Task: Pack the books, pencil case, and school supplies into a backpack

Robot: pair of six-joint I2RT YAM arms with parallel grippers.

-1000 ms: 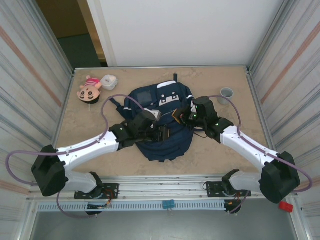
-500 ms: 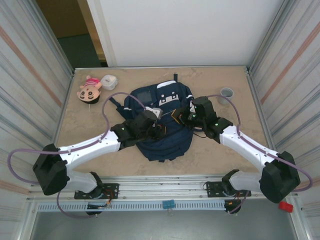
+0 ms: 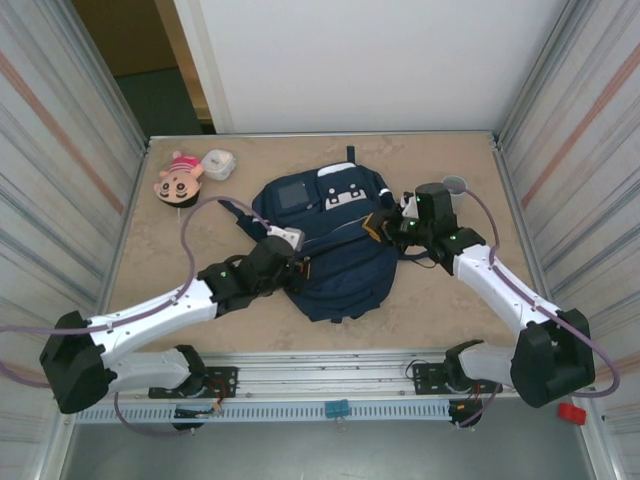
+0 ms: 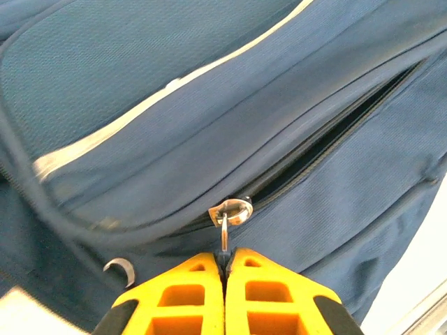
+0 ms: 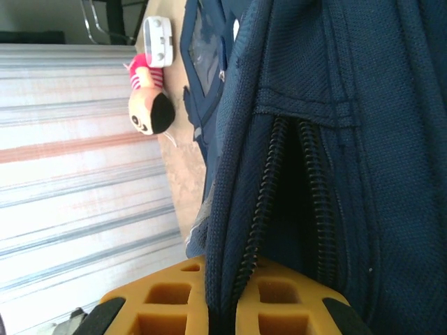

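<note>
The tan table [image 3: 150, 250] carries a navy backpack [image 3: 335, 275] lying flat at its centre, grey patch and white patch toward 12 o'clock. The bag also shows in the left wrist view [image 4: 140, 84] and the right wrist view [image 5: 377, 139].

The left gripper [image 3: 300, 268] sits at the bag's 9 o'clock edge. Seen from its wrist, its yellow fingers are pressed together [image 4: 225, 262], pinching the metal zip pull [image 4: 225, 234]. From the slider an open slit of zip [image 4: 335, 136] runs toward 2 o'clock.

The right gripper [image 3: 378, 225] is at the bag's 2 o'clock edge, its fingers closed [image 5: 222, 272] on the fabric beside parted zip teeth [image 5: 300, 181].

A pink doll head [image 3: 178, 178] lies at 10 o'clock on the table, a white box [image 3: 218, 164] just beside it, and a grey cup [image 3: 455, 186] stands at 2 o'clock
</note>
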